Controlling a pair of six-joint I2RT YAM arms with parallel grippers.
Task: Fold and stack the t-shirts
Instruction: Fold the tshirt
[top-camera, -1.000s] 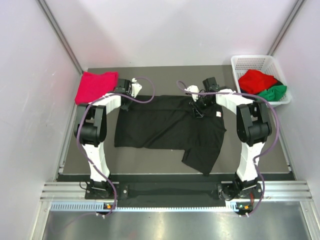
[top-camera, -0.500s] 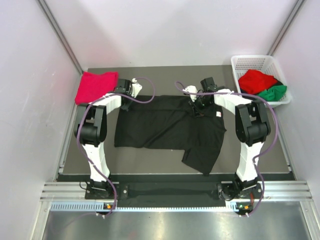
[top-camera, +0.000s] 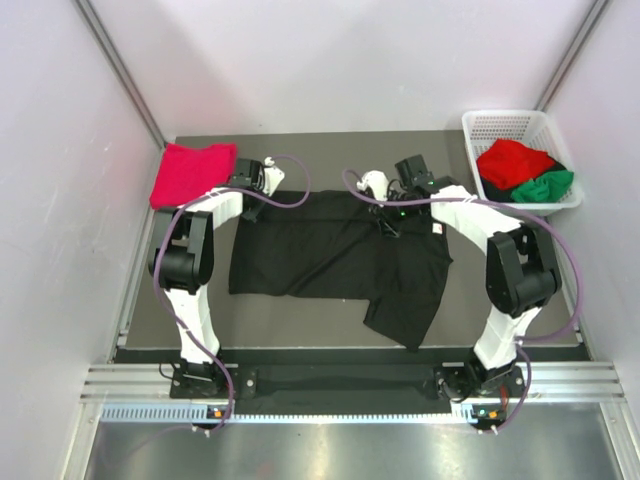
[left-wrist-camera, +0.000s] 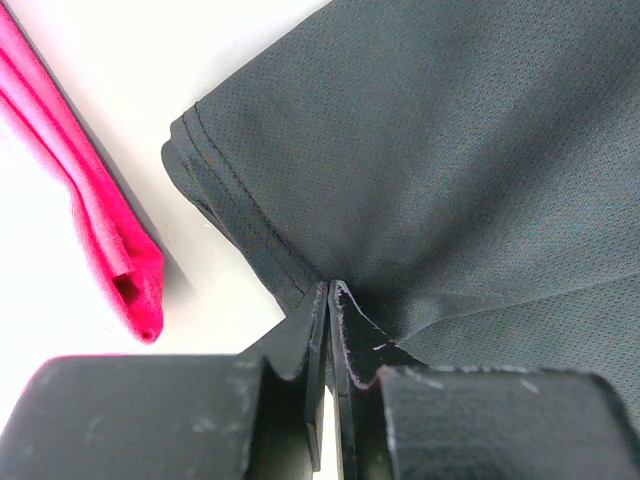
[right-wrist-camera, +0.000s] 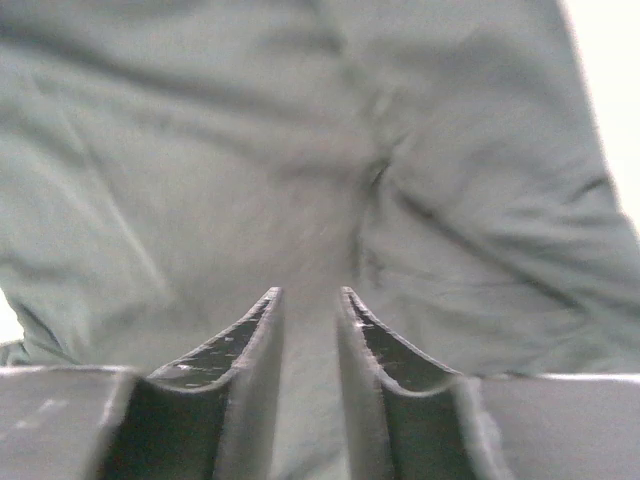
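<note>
— Black t-shirt (top-camera: 320, 255) position?
— Spread out mid table (top-camera: 300, 312).
— Jaws?
— Left gripper (left-wrist-camera: 328, 290) pinched tight on its hem corner; right gripper (right-wrist-camera: 310, 295) slightly apart over the cloth, holding nothing.

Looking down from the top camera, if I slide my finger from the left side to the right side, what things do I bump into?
crimson-pink t-shirt → black t-shirt → white basket
</note>
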